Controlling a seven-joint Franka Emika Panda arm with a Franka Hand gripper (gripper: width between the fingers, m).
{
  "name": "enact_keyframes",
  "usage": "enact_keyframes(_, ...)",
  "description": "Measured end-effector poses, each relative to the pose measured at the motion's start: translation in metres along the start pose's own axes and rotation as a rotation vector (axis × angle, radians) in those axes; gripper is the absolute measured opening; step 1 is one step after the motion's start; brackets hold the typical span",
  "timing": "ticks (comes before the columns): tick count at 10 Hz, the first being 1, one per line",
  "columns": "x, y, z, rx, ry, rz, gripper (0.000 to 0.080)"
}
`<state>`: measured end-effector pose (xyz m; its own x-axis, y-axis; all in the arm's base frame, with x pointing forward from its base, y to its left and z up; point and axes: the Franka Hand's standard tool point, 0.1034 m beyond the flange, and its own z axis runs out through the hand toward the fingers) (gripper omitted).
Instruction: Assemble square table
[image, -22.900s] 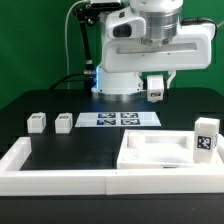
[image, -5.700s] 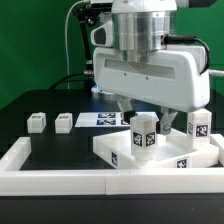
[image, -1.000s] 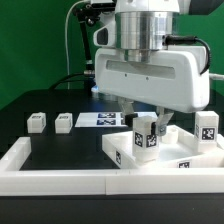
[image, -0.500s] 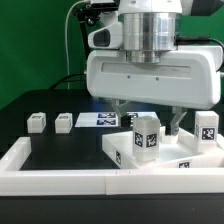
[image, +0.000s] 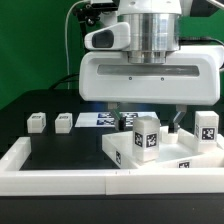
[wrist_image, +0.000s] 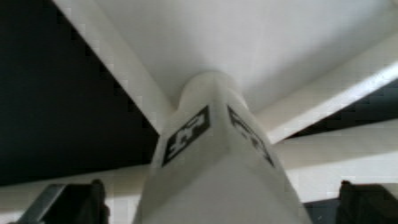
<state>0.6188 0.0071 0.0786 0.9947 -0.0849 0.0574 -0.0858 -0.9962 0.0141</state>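
Note:
The white square tabletop slab (image: 170, 158) lies against the front rim wall. One white leg (image: 146, 137) with a black-and-white tag stands upright on it. My gripper (image: 148, 123) hangs right above that leg, open, with a finger (image: 119, 118) on each side and apart from it. In the wrist view the leg (wrist_image: 214, 140) fills the middle, with the slab (wrist_image: 302, 60) below it; the gripper (wrist_image: 222, 205) is open and gaps show between the leg and each finger (wrist_image: 71, 203). A second leg (image: 209, 131) stands at the slab's far corner on the exterior view's right.
Two more small white legs (image: 37, 122) (image: 64, 122) lie on the black table at the exterior view's left. The marker board (image: 100, 120) lies behind the slab. The long white rim wall (image: 55, 181) runs along the front and the left side.
My fingers have spread away from the standing leg and the hand has come down a little. The leg stays upright on the slab.

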Motion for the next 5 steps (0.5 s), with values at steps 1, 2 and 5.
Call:
enact_keyframes(1, -0.0001, 0.0003, 0.0002, -0.001, 0.0, -0.044, 0.0649)
enact_keyframes(2, 0.0001, -0.0003, 0.0005, -0.002, 0.001, -0.117, 0.0649)
enact_keyframes(5, 0.0026, -0.0052, -0.002, -0.006, 0.011, -0.377, 0.0649)
